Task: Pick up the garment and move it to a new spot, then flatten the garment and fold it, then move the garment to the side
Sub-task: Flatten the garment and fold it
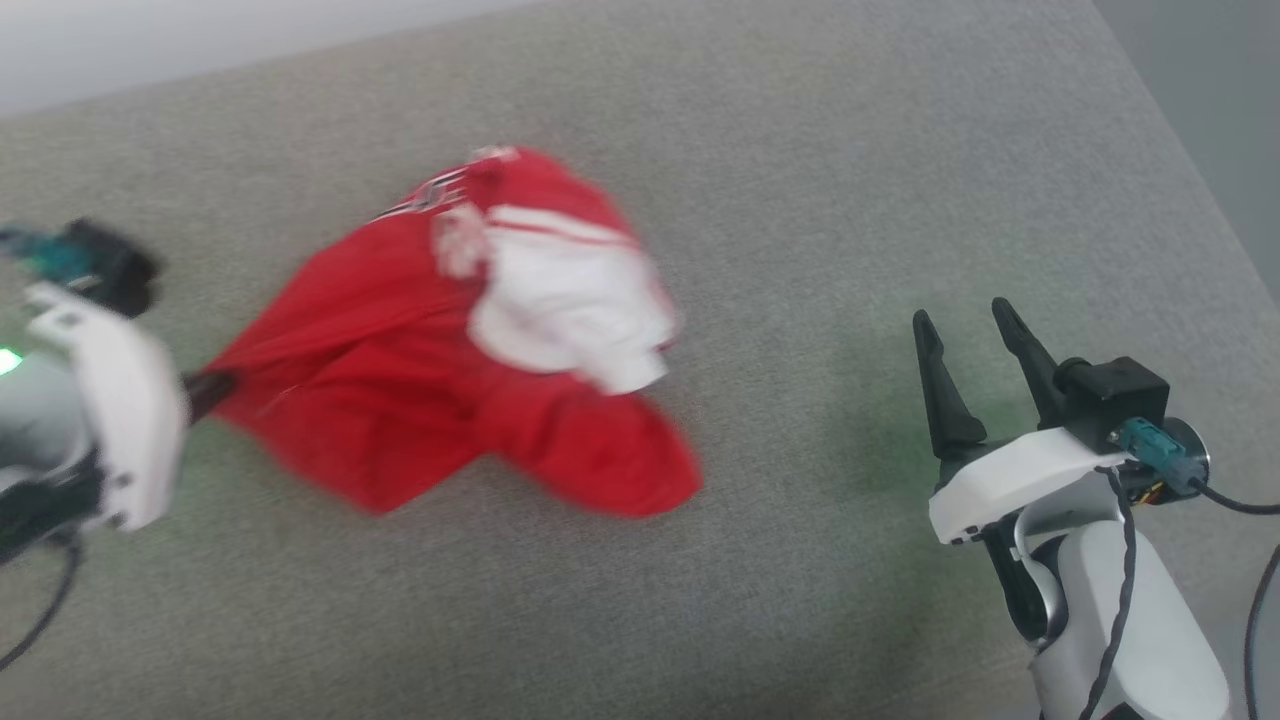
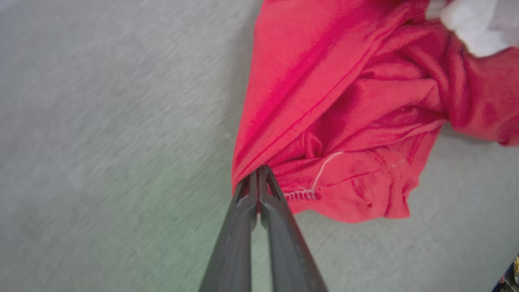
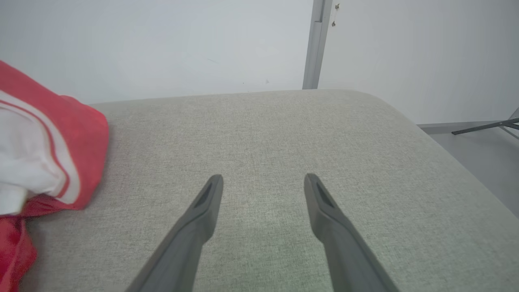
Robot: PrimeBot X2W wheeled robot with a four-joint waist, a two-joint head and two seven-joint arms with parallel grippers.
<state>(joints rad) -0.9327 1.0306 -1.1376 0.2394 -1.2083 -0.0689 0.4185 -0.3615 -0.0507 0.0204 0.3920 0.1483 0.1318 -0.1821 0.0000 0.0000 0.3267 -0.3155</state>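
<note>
One red garment (image 1: pixel 400 400), its edge clamped in left gripper (image 2: pixel 258 171) jaws; one right gripper (image 1: pixel 962 313), jaws apart.

Left arm low at left, pale wrist blurred, exact angle hard to judge. Left gripper (image 2: pixel 259 174) fingers pressed together, pinching garment (image 2: pixel 324 101) edge. Right gripper (image 1: pixel 960 318) at lower right, fingers spread wide, pointing forward, holding nothing.

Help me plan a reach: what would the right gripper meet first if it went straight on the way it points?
Likely the bare cushion: the open right gripper points across it toward the far edge, with the garment off to its left. Its downward tilt is unclear, so it might pass over.
</note>
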